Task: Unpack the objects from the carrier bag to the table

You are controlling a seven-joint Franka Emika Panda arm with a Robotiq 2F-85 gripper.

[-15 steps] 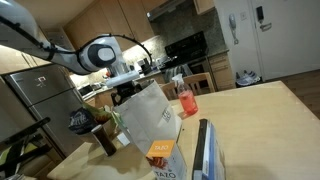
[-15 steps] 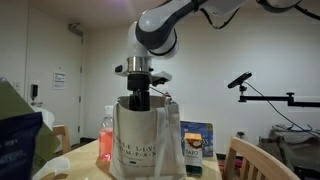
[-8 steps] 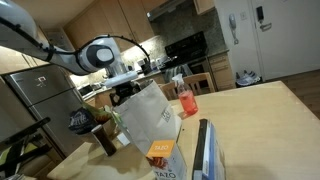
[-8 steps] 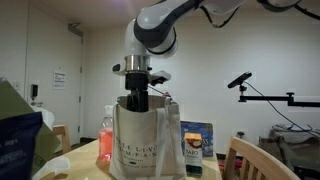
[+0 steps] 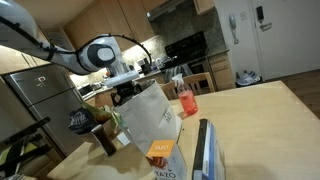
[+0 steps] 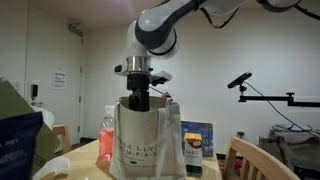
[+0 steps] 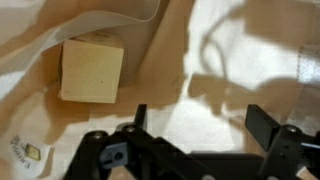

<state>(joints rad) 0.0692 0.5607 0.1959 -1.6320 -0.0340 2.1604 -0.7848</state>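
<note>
Tool point(image 7: 198, 113) hanging inside carrier bag point(image 6: 140, 140), jaws spread wide, pinching nothing; small tan cardboard box point(image 7: 92, 70) lying left of it.

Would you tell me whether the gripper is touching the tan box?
Apart: the wrist view shows bare bag fabric between the open gripper and the tan box.

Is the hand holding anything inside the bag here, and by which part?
Nothing. The hand is open inside the carrier bag; the tan box lies apart from it.
</note>
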